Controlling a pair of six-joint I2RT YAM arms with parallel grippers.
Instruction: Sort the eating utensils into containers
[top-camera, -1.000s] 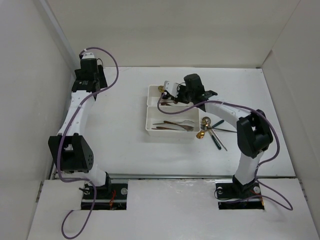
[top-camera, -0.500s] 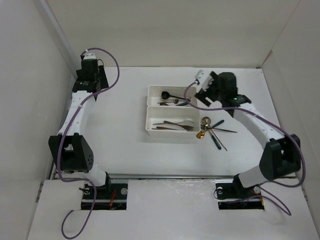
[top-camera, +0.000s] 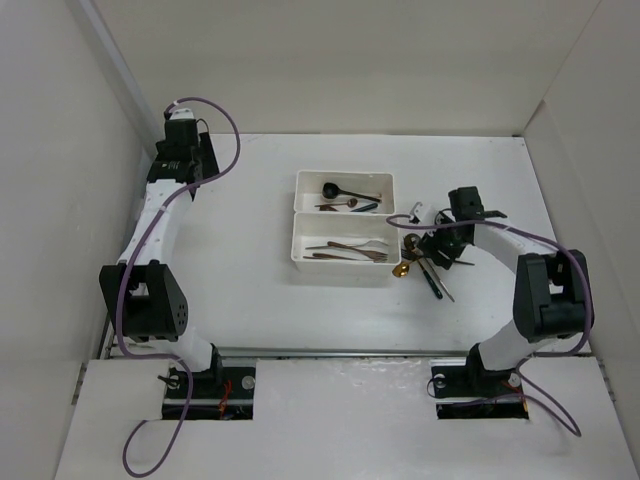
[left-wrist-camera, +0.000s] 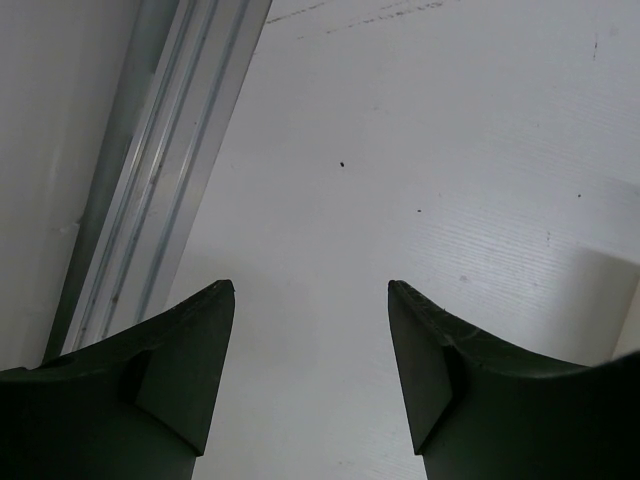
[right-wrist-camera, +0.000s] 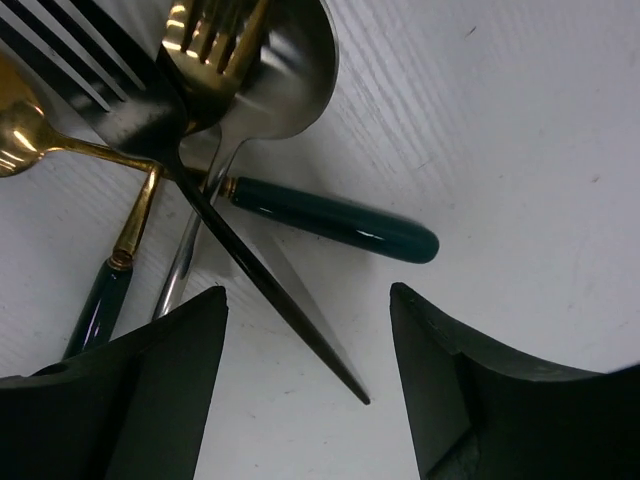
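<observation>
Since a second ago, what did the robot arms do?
The right gripper swung away from above the far tray, out to the right, then back toward the near side. It now hangs open over the loose utensils, holding nothing. The left gripper stayed open at the far left. The far tray and the near tray did not move.

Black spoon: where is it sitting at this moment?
In the top view the black spoon lies in the far tray, bowl near its left end, just behind the near tray.

Right tool (right-wrist-camera: 307, 290) now over loose utensils (right-wrist-camera: 330, 218)
</observation>
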